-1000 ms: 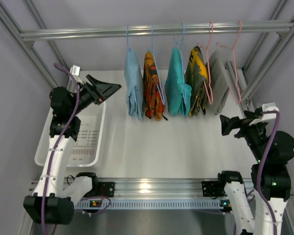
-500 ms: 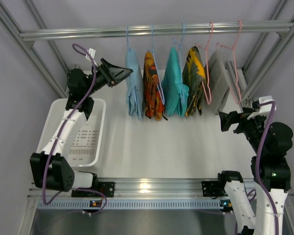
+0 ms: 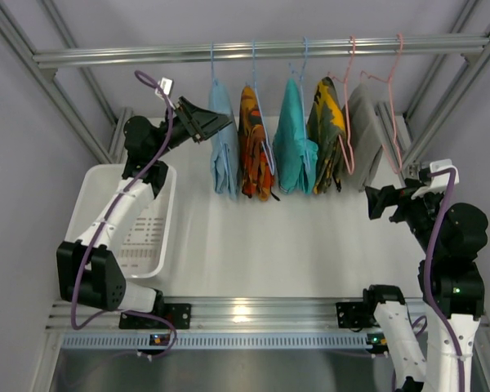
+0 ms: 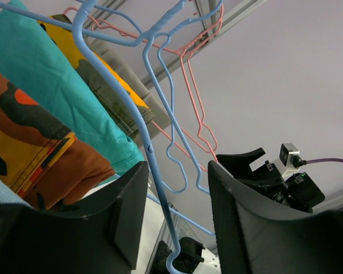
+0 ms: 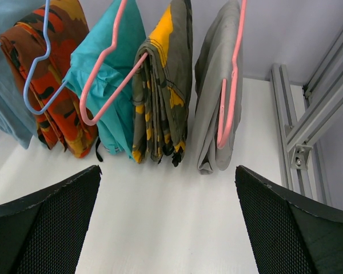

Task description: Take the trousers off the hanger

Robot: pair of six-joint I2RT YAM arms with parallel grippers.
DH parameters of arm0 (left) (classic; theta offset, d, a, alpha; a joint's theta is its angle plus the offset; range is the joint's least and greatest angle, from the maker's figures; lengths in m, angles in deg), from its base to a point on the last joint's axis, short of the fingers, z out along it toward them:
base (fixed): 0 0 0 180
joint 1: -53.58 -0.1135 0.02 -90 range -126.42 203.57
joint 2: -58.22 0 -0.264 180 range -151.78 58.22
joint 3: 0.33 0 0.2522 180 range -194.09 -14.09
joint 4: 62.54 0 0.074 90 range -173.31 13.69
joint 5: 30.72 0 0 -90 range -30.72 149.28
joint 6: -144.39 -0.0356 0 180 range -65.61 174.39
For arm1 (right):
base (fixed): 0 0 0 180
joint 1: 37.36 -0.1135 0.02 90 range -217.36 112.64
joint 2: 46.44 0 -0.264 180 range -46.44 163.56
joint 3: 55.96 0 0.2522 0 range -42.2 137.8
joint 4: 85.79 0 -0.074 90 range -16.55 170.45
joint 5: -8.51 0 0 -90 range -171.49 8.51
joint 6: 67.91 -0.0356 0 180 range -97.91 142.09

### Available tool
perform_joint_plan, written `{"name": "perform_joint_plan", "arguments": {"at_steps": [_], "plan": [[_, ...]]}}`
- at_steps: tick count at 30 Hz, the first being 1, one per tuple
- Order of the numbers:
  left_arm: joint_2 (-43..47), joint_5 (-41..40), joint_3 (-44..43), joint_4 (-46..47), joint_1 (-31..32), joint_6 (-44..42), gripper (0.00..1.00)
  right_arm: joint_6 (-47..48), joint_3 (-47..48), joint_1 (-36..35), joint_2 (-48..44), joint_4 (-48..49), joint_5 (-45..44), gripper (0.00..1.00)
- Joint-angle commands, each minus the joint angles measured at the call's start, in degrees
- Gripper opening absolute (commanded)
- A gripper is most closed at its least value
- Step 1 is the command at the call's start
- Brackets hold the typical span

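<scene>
Light is bright, even and diffuse in all three views. In the top view a glare patch sits on the front rail (image 3: 241, 310) at bottom centre, the table (image 3: 294, 245) carries only faint, soft shadows, and straight frame posts lean at the edges. In the left wrist view the near fingers (image 4: 257, 228) are dark and soft-edged.

At our left pincer (image 3: 219, 123) we see plain sky-blue trousers (image 3: 224, 155) on a light blue hanger (image 3: 212, 69). Farther from it hang an orange-and-black patterned garment (image 3: 255, 155), a plain teal garment (image 3: 292, 139), a yellow-olive camouflage garment (image 3: 327, 131) and a plain grey garment (image 3: 363, 122), the last two on pink hangers (image 5: 233, 74).
</scene>
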Motion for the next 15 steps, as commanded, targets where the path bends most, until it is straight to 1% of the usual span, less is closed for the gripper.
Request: {"name": "perform_joint_plan", "arguments": {"at_steps": [1,3,4,7,8,10,12,14,15], "plan": [[0.59,-0.52,-1.68,5.86,0.19,1.82,0.49,1.07,1.36,-0.58,0.4,0.43,0.01,1.0],[0.24,-0.61,-1.86,5.51,0.19,2.35,0.48,0.9,1.45,-0.58,0.49,0.61,0.01,0.99],[-0.02,-0.61,-1.95,5.42,0.19,2.61,0.42,0.72,1.53,-0.58,0.58,0.78,0.09,0.99],[-0.55,-0.52,-2.56,4.89,0.19,3.66,0.34,0.02,1.8,-0.58,0.75,0.96,0.71,0.99],[-0.72,-0.52,-2.82,4.98,0.19,4.02,0.28,-0.33,2.23,-0.58,0.75,1.05,0.97,0.99],[-0.9,-0.69,-3.09,5.24,0.19,5.16,0.21,-0.95,2.5,-0.58,0.93,0.87,1.59,0.99],[-1.08,-0.61,-3.7,5.85,0.19,6.3,0.18,-1.12,2.76,-0.58,1.02,0.7,2.29,0.99],[-1.08,-0.61,-4.49,6.29,0.1,6.57,0.1,-1.04,2.77,-0.58,1.11,0.52,2.82,1.0],[-0.9,-0.78,-4.93,6.12,0.1,6.74,0.04,-0.77,2.51,-0.58,1.11,0.43,3.08,0.99]]}}
